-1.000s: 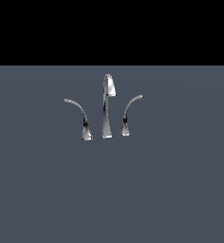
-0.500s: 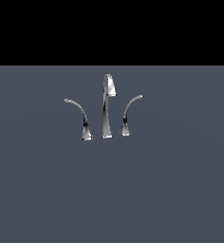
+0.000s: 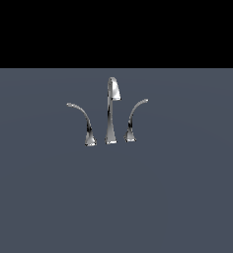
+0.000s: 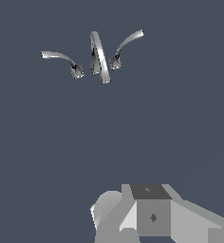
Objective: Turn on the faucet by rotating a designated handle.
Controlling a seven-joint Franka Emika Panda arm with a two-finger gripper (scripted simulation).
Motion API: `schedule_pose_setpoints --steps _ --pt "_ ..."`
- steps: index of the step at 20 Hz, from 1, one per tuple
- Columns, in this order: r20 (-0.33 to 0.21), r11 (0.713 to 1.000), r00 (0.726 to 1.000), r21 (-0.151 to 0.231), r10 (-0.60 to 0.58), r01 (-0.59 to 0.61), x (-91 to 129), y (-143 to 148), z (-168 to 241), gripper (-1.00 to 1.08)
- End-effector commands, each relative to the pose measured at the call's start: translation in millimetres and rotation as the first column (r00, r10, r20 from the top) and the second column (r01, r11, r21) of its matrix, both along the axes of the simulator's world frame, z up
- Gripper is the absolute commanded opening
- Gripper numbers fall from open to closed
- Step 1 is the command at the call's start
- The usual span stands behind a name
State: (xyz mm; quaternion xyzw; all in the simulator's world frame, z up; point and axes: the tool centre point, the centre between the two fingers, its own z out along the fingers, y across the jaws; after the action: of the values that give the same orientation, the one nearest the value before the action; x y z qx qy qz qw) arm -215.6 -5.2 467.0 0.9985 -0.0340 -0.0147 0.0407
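Note:
The faucet (image 3: 111, 113) stands as three slim chrome pieces on the flat grey surface (image 3: 177, 197), with a tall spout with a hooked head in the middle. The handle (image 3: 133, 118), the shorter and steeper lever, rises at the exterior view's right of the spout. It also shows from above in the wrist view as the handle (image 4: 126, 45) beside the faucet (image 4: 98, 57). Only grey blocky parts of my gripper (image 4: 152, 213) show at the wrist view's edge, well apart from the faucet. Its fingertips are cut off, and nothing is seen held. The arm is out of the exterior view.
A longer, wider-sweeping chrome lever (image 3: 81, 121) stands at the exterior view's left of the spout, and appears as the long lever (image 4: 61, 60) in the wrist view. Black background fills the area behind the grey surface.

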Motion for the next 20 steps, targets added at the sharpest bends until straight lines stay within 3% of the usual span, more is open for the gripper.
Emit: schedule_pose_setpoints --steps 1,10,15,20 --pt "0.004 0.999 0.999 0.0 -0.043 0.043 13.6 -1.3 -2.6 -1.0" --pt "0.024 0.966 0.966 0.004 -0.259 0.259 83.7 -9.6 -23.7 -1.0" --pt "0.034 0.923 0.923 0.011 -0.384 0.384 125.0 -16.3 -43.4 -1.0" --pt "0.042 0.864 0.863 0.019 -0.503 0.503 165.0 -24.2 -68.4 -1.0"
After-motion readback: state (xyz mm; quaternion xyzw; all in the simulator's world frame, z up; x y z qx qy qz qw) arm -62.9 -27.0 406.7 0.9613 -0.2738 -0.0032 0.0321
